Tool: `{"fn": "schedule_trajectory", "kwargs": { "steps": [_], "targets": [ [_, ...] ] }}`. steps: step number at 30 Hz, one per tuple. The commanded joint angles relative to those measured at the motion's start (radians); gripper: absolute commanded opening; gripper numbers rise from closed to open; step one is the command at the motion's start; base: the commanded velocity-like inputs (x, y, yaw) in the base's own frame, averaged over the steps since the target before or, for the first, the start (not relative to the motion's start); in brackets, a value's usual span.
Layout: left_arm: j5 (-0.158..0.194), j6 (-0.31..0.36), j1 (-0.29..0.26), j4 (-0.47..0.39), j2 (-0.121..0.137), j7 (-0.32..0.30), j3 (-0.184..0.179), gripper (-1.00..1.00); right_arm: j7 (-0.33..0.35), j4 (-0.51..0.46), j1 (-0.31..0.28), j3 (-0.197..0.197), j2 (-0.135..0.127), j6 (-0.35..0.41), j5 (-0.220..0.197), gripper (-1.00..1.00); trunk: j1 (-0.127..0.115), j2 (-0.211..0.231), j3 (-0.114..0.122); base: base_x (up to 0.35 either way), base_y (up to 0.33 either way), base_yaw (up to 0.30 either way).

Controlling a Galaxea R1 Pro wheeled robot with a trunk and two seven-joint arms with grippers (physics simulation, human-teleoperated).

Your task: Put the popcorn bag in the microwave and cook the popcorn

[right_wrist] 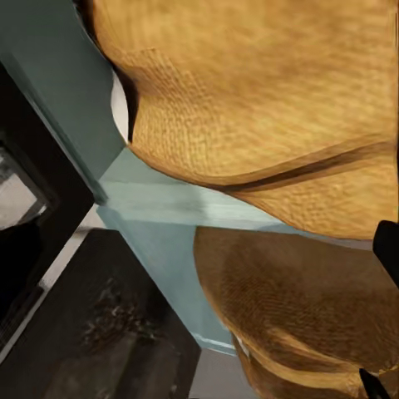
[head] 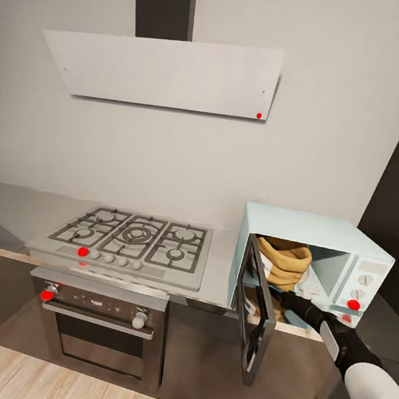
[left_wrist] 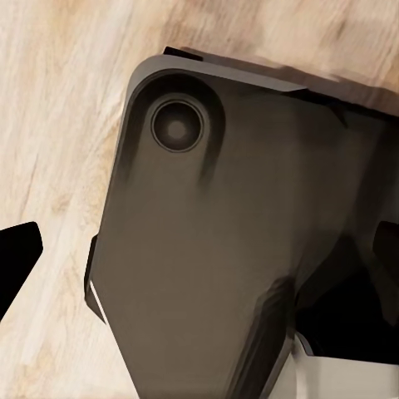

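Reaching into the open microwave [head: 314, 260], the right arm is stretching forward from the lower right of the head view, its dark wrist passing just beside the swung-out door [head: 258, 315]. The right gripper [head: 294, 296] is sitting at the cavity's mouth, and whether its fingers are spread or closed I cannot tell: in the right wrist view only dark fingertip edges [right_wrist: 387, 249] are showing at the frame's border. Directly ahead of those fingertips, the orange-brown popcorn bag [right_wrist: 266, 108] is lying inside the cavity, its woven cloth very near the camera and reflecting in the pale-blue floor [right_wrist: 166, 204] below it. From the head view the bag [head: 286, 262] is resting near the front of the chamber. Contact between fingers and cloth is not resolvable.

The left gripper [left_wrist: 17, 266] is hanging low over the wood floor [left_wrist: 58, 100], one dark fingertip showing beside the robot's own dark housing; its state is unclear. Farther off, the gas hob [head: 134, 238] and the oven [head: 96, 321] are sitting unused left of the microwave.
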Motion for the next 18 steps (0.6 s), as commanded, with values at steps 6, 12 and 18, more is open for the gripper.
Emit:
{"fn": "schedule_trajectory", "kwargs": {
  "steps": [6,12,18],
  "targets": [
    [0.005,-0.001,0.000,-0.002,0.000,0.000,0.002,1.00,0.002,-0.001,0.000,-0.003,0.001,-0.011,-0.067,1.00,0.000,-0.001,-0.001,0.000,0.000,0.000],
    [0.005,-0.001,0.000,-0.001,0.000,0.000,0.002,1.00,-0.019,-0.014,0.000,-0.002,0.003,-0.066,-0.066,1.00,0.000,-0.001,-0.001,0.000,0.000,0.000],
    [0.005,-0.001,0.000,-0.002,0.000,0.000,0.002,1.00,-0.126,-0.017,0.000,-0.002,0.006,-0.083,-0.065,1.00,0.000,-0.001,-0.001,0.000,0.000,0.000]
  ]
}}
